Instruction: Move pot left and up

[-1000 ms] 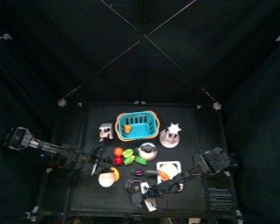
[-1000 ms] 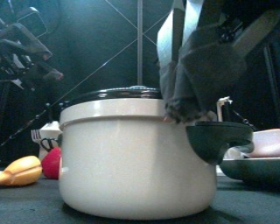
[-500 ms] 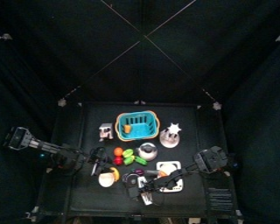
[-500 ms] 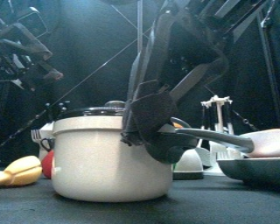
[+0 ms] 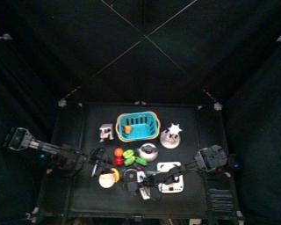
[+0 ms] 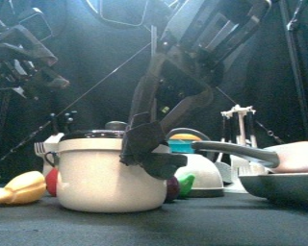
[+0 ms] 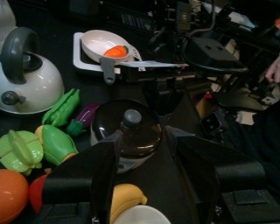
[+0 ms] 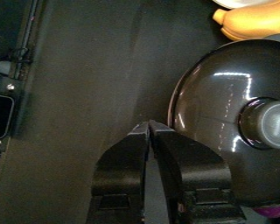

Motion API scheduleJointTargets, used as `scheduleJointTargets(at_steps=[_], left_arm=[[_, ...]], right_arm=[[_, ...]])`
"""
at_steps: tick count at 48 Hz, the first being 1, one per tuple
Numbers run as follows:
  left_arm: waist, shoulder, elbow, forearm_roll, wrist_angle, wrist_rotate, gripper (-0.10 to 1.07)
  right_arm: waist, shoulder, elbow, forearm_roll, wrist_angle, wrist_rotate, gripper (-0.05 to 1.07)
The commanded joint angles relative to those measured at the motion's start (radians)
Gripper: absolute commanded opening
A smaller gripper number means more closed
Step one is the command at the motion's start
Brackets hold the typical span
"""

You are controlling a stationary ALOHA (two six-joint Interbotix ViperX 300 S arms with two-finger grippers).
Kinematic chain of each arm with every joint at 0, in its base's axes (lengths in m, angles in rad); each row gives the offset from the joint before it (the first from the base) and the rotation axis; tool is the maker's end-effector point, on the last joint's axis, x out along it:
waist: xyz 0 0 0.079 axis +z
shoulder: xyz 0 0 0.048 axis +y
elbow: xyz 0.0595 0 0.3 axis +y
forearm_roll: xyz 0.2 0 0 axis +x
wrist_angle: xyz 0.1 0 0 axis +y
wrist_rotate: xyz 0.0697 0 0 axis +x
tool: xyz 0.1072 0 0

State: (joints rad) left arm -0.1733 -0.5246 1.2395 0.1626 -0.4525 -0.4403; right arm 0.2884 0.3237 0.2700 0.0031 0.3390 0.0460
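The scene is dim, surrounded by dark curtains. In the top view only the small black table point(image 5: 140, 149) is lit, from above. In the front view the cream pot body point(image 6: 108, 175) is bright, and the near arm is a blurred silhouette. The dark glossy lid point(image 8: 241, 109) shows pale glare streaks.

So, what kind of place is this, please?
Most likely a robot test pen, not a real kitchen: black curtains surround a small black table that holds toy kitchen things, such as a blue basket, a kettle and a pot.
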Motion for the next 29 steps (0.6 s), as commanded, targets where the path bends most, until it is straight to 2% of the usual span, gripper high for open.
scheduleJointTargets(at_steps=[1, 16, 29], left_arm=[[-0.002, 0.000, -0.017, -0.002, -0.005, 0.003, 0.83], [-0.002, 0.002, -0.017, -0.002, -0.005, 0.003, 0.83], [0.003, -0.003, -0.015, -0.003, -0.005, -0.002, 0.83]], right_arm=[[-0.011, -0.037, -0.006, -0.006, -0.003, 0.000, 0.52], [-0.020, -0.043, -0.005, -0.020, -0.002, 0.002, 0.52], [0.017, -0.095, 0.005, -0.021, 0.009, 0.002, 0.53]])
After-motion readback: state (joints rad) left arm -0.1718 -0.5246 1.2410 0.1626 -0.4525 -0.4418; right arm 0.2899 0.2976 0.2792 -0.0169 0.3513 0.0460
